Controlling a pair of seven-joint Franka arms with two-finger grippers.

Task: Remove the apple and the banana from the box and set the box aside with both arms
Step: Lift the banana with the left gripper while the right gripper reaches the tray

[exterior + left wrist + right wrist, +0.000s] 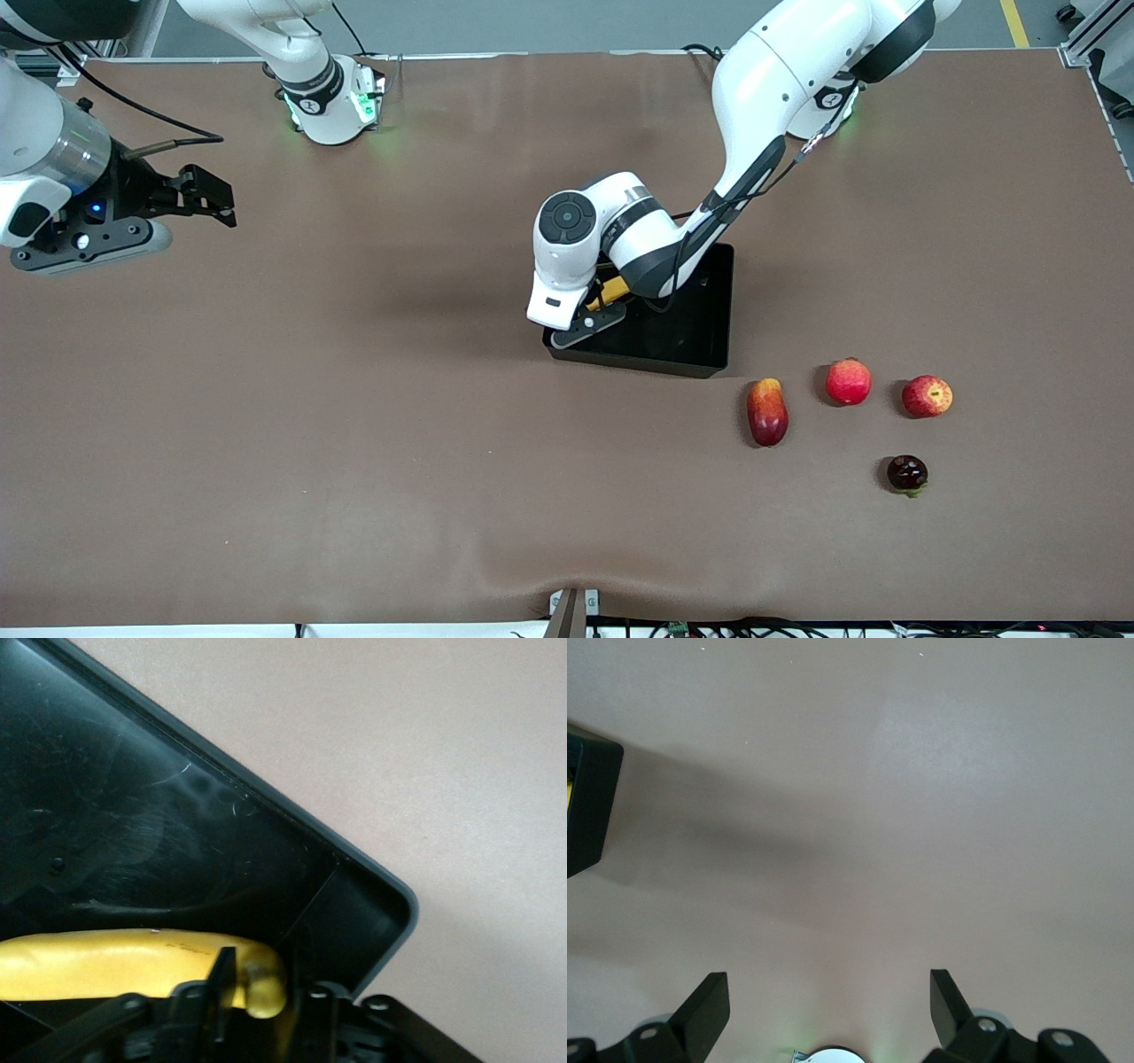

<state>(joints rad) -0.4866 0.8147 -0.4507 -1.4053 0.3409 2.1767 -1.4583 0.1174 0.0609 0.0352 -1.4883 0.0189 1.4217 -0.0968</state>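
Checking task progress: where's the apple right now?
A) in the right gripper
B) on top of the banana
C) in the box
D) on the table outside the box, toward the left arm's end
D: the apple lies on the table outside the box, nearer the front camera than it; only the banana shows in the box, at the left gripper, and the right gripper is open and empty.

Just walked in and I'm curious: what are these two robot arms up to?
The left gripper is down inside the black box, closed around the banana. The apple already sits on the table, nearer the front camera than the box, beside other fruits. The right gripper waits open over the table at its own end.
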